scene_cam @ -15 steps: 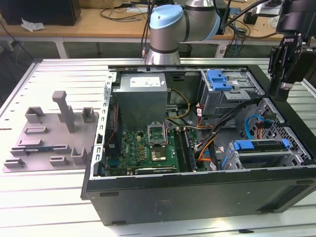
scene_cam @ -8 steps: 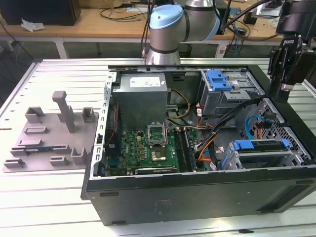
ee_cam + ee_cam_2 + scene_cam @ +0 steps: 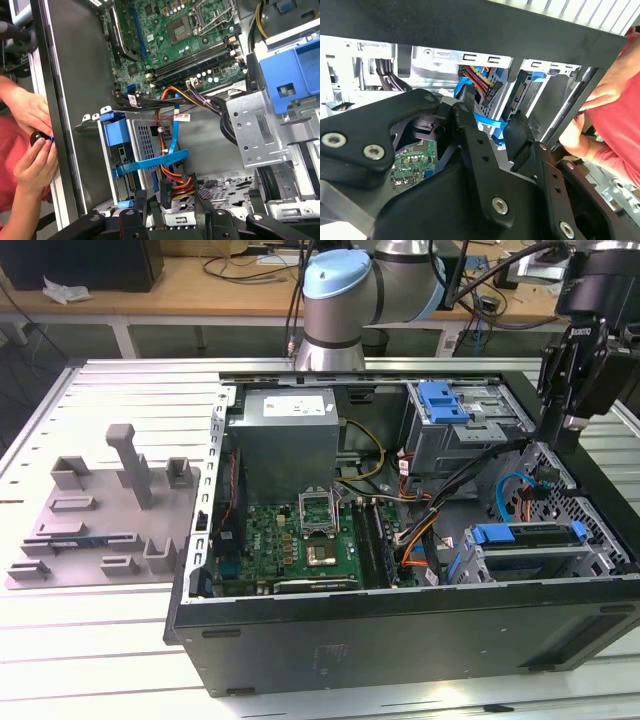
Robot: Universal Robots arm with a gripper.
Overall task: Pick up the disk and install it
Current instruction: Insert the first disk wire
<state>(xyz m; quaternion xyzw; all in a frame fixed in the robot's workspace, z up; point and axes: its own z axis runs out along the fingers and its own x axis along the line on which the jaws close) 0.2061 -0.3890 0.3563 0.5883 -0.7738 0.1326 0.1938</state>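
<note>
Disk [image 3: 530, 537] sat in the drive bay at the case [image 3: 400, 635] corner on the exterior view's right. Pincer [image 3: 172, 196] hung nearby, half open, holding nothing. My guess: dense, rigid, shock-sensitive metal, so grab the blue bracket's long sides.

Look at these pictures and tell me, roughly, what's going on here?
A robot arm hangs its open claw above an opened computer case, at the exterior view's right. The claw holds nothing. The disk, in its blue bracket, sits in a bay just below the claw, with cables at its end. A person's hands are at the case's edge.
</note>
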